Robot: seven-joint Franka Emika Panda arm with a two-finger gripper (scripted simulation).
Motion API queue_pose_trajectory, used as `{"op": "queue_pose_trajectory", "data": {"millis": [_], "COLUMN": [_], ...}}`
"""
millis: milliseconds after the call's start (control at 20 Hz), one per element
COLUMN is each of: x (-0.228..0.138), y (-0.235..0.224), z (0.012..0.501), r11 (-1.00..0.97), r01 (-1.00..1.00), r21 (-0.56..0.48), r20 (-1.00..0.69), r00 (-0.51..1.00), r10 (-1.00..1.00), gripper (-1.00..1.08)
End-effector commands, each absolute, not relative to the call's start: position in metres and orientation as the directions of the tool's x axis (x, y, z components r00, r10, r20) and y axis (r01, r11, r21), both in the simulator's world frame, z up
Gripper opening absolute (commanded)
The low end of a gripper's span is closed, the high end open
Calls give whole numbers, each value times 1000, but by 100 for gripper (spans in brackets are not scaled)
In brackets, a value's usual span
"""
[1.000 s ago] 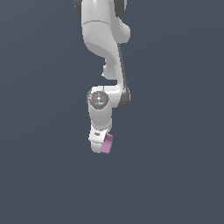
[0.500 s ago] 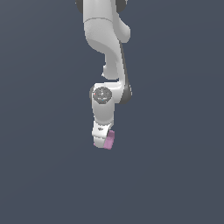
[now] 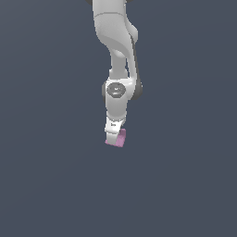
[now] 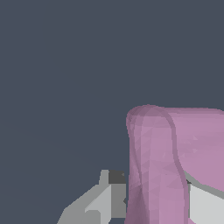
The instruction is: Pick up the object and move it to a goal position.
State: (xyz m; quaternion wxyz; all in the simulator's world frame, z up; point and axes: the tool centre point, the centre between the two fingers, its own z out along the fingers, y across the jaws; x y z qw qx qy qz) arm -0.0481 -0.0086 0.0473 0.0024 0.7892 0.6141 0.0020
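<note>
The pink-purple object (image 3: 121,139) is a small blocky piece with rounded edges, held at the tip of my white gripper (image 3: 114,140). The gripper hangs down from the white arm, near the middle of the exterior view, and is shut on the object. In the wrist view the object (image 4: 166,157) fills the space between the two fingers (image 4: 103,199), and one grey finger shows on each side of it. The object is about as wide as the gripper. I see no goal marker in either view.
A plain dark grey-blue surface (image 3: 51,176) lies all around the arm in both views. No other objects, containers or edges show.
The gripper, with the pink-purple object held in it, has moved a little up and toward the exterior view's right. The grip has stayed the same.
</note>
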Motion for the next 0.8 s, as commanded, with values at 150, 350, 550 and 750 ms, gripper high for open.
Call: {"op": "queue_pose_trajectory", "data": {"millis": [150,350,550,750], "x": [-86,-107,-124,-134], "y": [9,20,28,33], "z": [48,49,50,50], "r11": [-246,-246,-246,-246], "r01": [969,969,969,969], "r21": [4,2,1,0], "r20": [0,0,0,0], "r00": [246,246,246,246], "r10": [969,969,969,969], "gripper": [-100,-100,-100,-100]}}
